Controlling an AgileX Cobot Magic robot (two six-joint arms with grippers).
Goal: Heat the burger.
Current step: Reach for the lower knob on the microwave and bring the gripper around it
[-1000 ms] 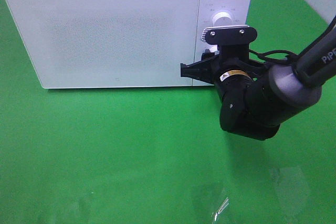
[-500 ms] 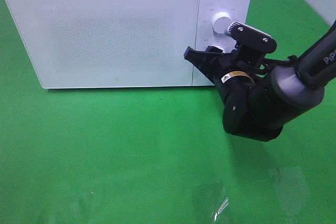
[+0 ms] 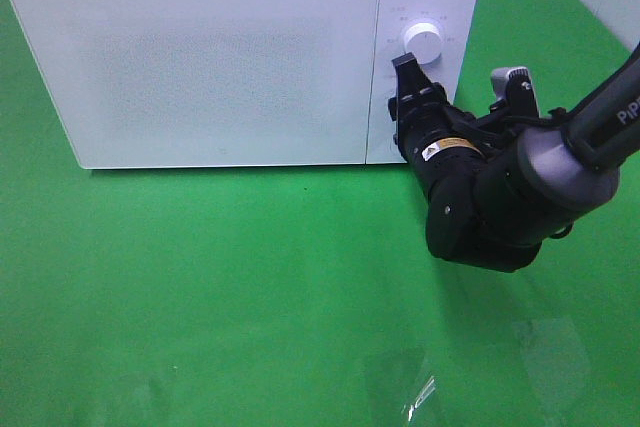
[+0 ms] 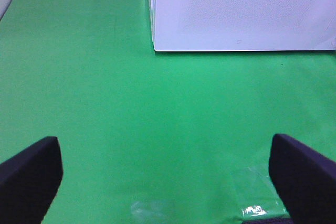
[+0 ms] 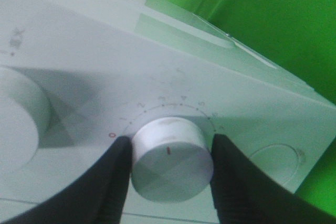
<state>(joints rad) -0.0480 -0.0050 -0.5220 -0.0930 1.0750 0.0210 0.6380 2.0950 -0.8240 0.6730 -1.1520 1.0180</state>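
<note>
The right gripper [image 5: 172, 167] is clamped on the microwave's lower knob [image 5: 170, 153], one dark finger [image 5: 113, 182] pressed to each side of it. The knob's face carries a short red line. Just beyond it, a printed scale curves round the dial: a red 0 beside one finger, then grey 1, 2, 3, 4 and 5. To one side of the grip sits the upper knob [image 5: 16, 114], with faint grey marks by it too blurred to read; to the other side is a round white button [image 5: 275, 160]. From the high camera, a yellow label [image 3: 441, 145] just behind the right gripper [image 3: 400, 97] is too small to read, and the arm further back shows the letters "PiPE" [image 3: 626, 108].

The left gripper [image 4: 168, 182] is spread wide with nothing in it, over green cloth [image 4: 105, 103]. Ahead of it stands the white microwave [image 4: 241, 9], its door closed.

The burger shows in no view, so where it is I cannot tell.
</note>
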